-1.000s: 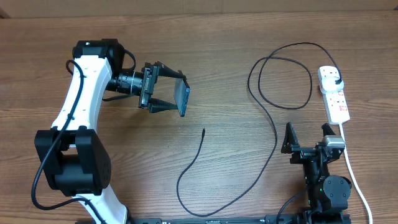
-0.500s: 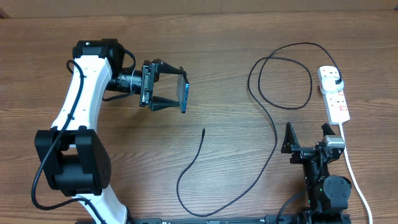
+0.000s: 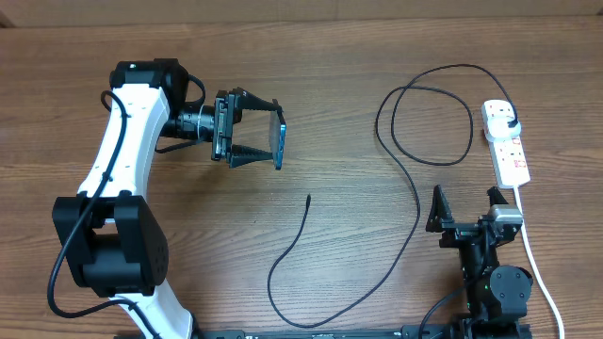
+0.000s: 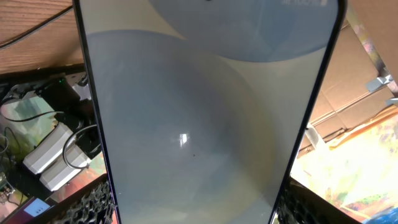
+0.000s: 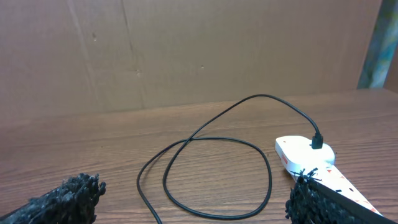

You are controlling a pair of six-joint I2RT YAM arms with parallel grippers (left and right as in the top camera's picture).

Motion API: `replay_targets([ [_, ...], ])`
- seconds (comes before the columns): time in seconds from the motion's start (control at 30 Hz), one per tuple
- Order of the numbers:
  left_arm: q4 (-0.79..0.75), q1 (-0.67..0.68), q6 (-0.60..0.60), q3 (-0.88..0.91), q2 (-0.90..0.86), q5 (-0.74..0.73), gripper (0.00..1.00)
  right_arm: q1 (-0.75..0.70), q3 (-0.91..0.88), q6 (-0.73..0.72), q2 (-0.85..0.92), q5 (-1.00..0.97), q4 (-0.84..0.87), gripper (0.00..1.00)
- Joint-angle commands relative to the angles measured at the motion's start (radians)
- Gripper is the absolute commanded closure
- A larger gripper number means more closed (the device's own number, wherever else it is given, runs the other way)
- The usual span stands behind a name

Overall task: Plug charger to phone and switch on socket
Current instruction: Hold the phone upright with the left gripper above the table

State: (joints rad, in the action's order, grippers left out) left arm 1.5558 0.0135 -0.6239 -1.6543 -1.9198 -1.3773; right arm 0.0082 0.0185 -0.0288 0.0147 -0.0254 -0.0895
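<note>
Nearest the bases: right gripper (image 3: 465, 194), fingers splayed wide, holds nothing. Farther out, loose on the table (image 3: 330, 75): connector tip (image 3: 309, 198) of the charger (image 5: 188, 140), well apart from both arms. Beyond that, clamped between the left gripper (image 3: 270, 137) fingers, edge-on from overhead: the phone (image 3: 280, 143). Fills the left wrist view. Farthest, at right: plug head (image 3: 510, 118) seated in the socket (image 3: 510, 153), cable looping beside.

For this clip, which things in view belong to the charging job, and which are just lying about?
Job in hand:
phone
black charger cable
white power strip

Lying about:
grey boxes with leads, off the table
cardboard behind the table
</note>
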Motion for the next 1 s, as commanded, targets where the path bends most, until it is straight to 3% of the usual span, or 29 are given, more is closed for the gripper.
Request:
replay_targets([
  [0.0,0.003,0.0,0.026,-0.005,0.035,-0.064,0.96,0.006,-0.011,0.003,-0.011,0.004,0.006,0.0],
  [0.97,0.002,-0.001,0.026,-0.005,0.035,-0.045,0.96,0.006,-0.011,0.004,-0.011,0.004,0.006,0.0],
])
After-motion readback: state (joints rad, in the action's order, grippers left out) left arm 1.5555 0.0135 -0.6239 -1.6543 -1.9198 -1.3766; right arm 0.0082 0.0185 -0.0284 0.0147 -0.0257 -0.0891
